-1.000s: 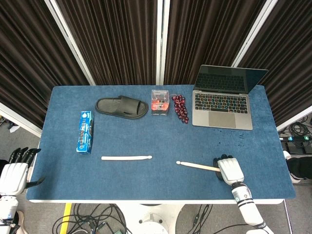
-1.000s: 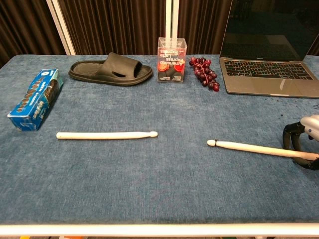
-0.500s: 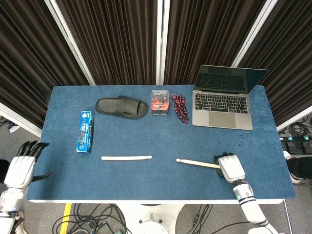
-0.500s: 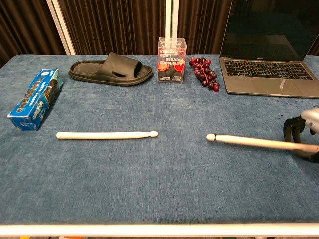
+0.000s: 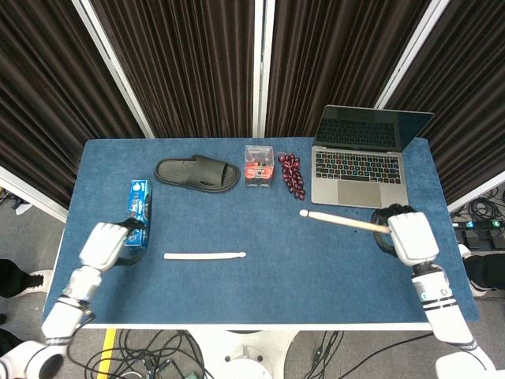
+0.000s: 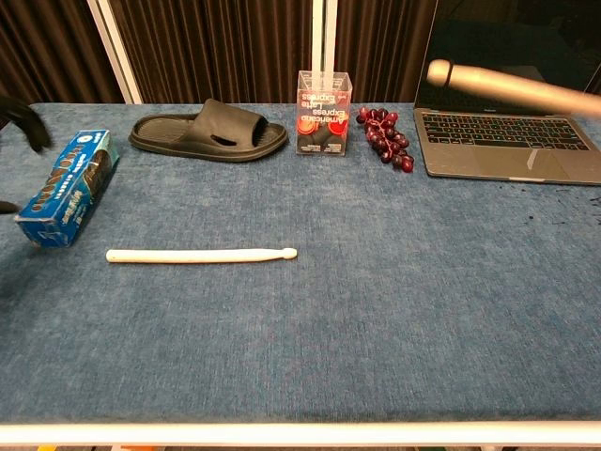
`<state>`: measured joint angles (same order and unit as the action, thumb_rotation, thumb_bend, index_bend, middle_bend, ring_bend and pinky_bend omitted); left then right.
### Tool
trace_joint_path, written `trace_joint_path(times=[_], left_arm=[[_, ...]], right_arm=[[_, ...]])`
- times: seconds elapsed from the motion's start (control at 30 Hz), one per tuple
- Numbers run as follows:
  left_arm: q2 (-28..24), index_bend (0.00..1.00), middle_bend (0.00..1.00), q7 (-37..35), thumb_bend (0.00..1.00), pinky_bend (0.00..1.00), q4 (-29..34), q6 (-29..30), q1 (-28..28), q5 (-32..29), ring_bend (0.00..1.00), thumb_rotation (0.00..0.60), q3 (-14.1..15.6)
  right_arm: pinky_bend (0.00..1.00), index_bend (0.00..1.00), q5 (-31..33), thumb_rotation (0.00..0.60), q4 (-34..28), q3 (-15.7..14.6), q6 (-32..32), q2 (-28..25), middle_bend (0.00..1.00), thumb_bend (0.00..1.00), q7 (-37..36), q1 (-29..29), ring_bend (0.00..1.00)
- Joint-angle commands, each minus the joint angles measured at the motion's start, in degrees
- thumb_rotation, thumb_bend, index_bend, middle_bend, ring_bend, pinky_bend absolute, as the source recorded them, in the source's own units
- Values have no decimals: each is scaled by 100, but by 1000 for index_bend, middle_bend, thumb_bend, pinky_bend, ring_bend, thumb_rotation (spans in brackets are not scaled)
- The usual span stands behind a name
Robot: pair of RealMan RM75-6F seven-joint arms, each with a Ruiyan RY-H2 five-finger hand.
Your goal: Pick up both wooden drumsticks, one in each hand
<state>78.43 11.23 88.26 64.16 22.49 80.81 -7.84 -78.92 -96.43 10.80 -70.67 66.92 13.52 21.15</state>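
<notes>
One wooden drumstick (image 5: 205,255) lies flat on the blue table (image 5: 260,292), left of centre; it is also in the chest view (image 6: 202,255). My right hand (image 5: 409,237) grips the butt of the other drumstick (image 5: 343,221) and holds it lifted off the table, tip pointing left. In the chest view that raised drumstick (image 6: 512,86) crosses in front of the laptop, while the hand itself is out of frame. My left hand (image 5: 108,243) hovers over the table's left edge, left of the lying stick, holding nothing. Its dark fingers (image 6: 23,120) are spread apart beside the blue packet.
A blue snack packet (image 5: 138,213) lies right next to my left hand. Along the back stand a black slipper (image 5: 196,173), a clear box (image 5: 259,165), dark grapes (image 5: 292,174) and an open laptop (image 5: 361,162).
My right hand has lifted its drumstick off the table and moved it back and to the right. The left hand has come in from beyond the left edge to the blue packet.
</notes>
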Motion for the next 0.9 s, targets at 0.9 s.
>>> trace_joint_path(times=[0.9], left_arm=[[1920, 434, 459, 3345, 262, 855, -145, -274, 1090, -2762, 754, 600, 46]], right_arm=[[409, 571, 355, 600, 148, -284, -107, -37, 561, 746, -226, -311, 348]])
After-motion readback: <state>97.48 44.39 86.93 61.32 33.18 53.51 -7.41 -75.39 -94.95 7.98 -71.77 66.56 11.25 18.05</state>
